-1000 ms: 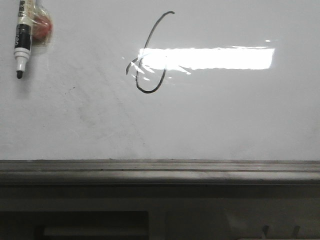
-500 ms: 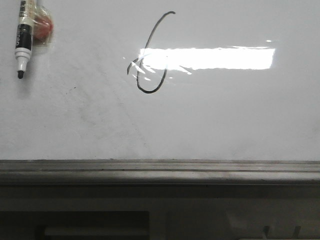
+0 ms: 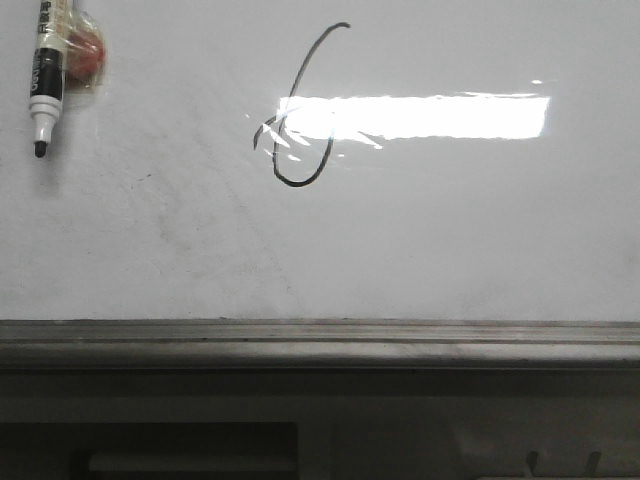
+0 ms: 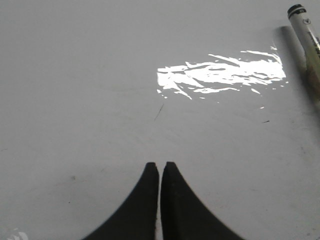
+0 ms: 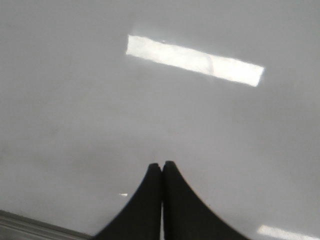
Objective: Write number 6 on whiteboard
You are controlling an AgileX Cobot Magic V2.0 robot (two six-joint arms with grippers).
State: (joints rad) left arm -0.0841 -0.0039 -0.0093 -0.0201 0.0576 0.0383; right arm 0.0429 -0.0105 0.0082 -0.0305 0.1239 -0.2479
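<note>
Glossy white-grey whiteboard (image 3: 450, 250) is taking up pretty much the whole front view, with its grey metal rail (image 3: 320, 345) running along the near edge and a bright rectangular glare (image 3: 420, 116) sitting across the middle.

The number 6 (image 3: 300, 110) is sitting in the far middle part of the board: 1 thin black stroke, long curved stem, narrow loop closing at the near end. The glare is cutting right over the loop, so I can't tell if the line is joining up cleanly there. To me the writing part is looking done.

A black-and-white marker (image 3: 47, 75) is lying uncapped at the far left, tip pointing toward the rail, with something red and a bit of clear wrap (image 3: 82, 55) tucked against it.

Both grippers are hanging over bare board. The left gripper (image 4: 160, 167) is showing its fingers pressed together with nothing between them, and so is the right gripper (image 5: 161, 166), near the rail.

What could go wrong, my guess:
- an arm dragging low across the 6 is going to smear wet ink
- the uncapped marker could leave a stray mark if it gets nudged
- a second pass through the glare zone could double the loop

Compared to 1 second ago, the marker is sitting in the same spot in the front view, and the 6 is looking unchanged.
</note>
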